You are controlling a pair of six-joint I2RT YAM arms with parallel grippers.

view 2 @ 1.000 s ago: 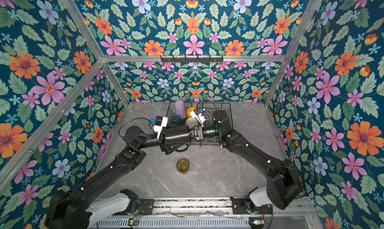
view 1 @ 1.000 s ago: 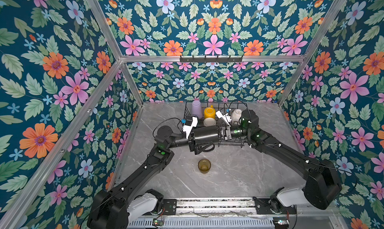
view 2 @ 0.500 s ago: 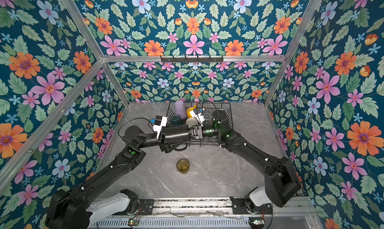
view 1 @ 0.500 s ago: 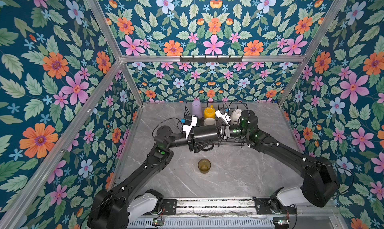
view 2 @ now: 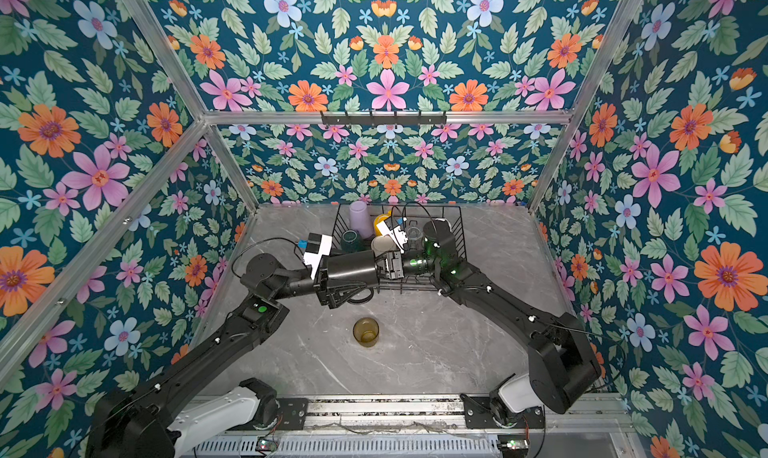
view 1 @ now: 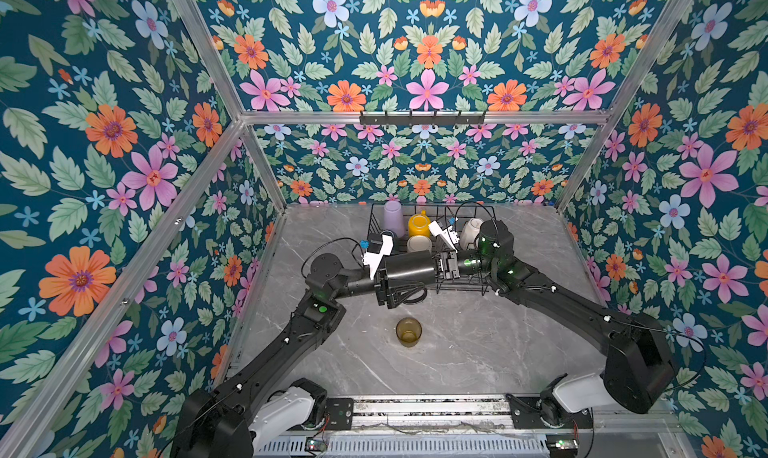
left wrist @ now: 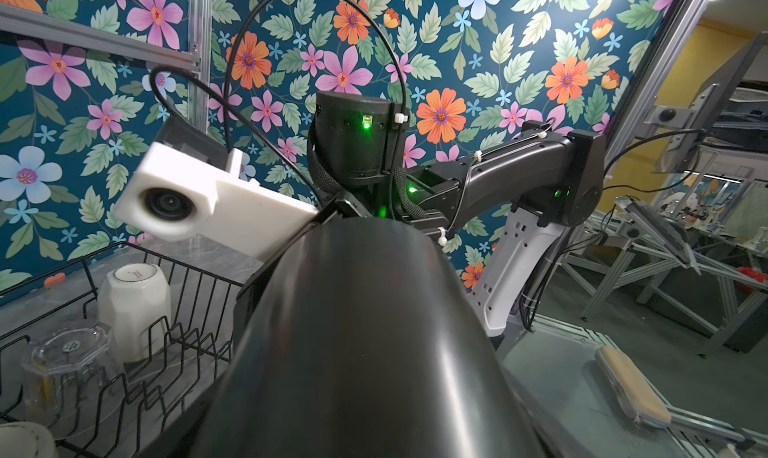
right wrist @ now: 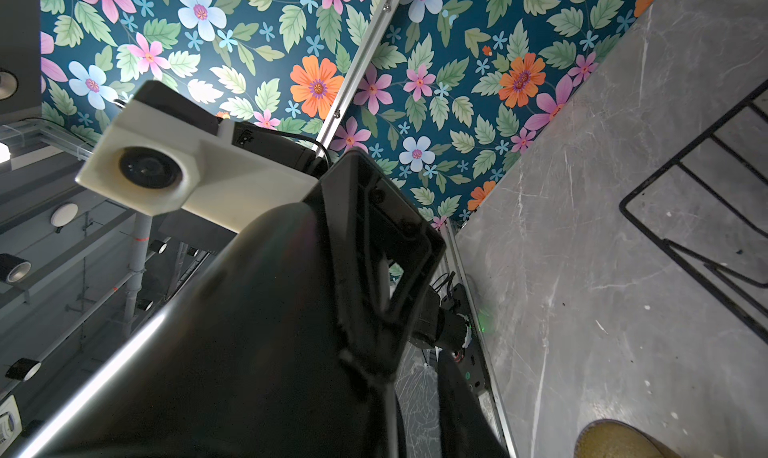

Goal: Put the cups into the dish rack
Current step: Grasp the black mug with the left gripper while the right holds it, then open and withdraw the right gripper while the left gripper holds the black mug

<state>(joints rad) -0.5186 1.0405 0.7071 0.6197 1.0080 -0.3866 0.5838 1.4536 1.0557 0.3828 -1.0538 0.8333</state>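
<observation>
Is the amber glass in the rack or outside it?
Outside. The amber glass stands upright on the table, in front of the rack, apart from it.

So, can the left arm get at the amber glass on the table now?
Probably not right away: the left tool is closed around the black mug. The path itself looks free: the amber glass stands alone on the table, nearer than the dish rack.

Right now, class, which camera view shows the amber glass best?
Both top views: the amber glass stands upright, whole and unblocked. The right wrist view catches only a cropped part at the picture's edge; the left wrist view misses it.
</observation>
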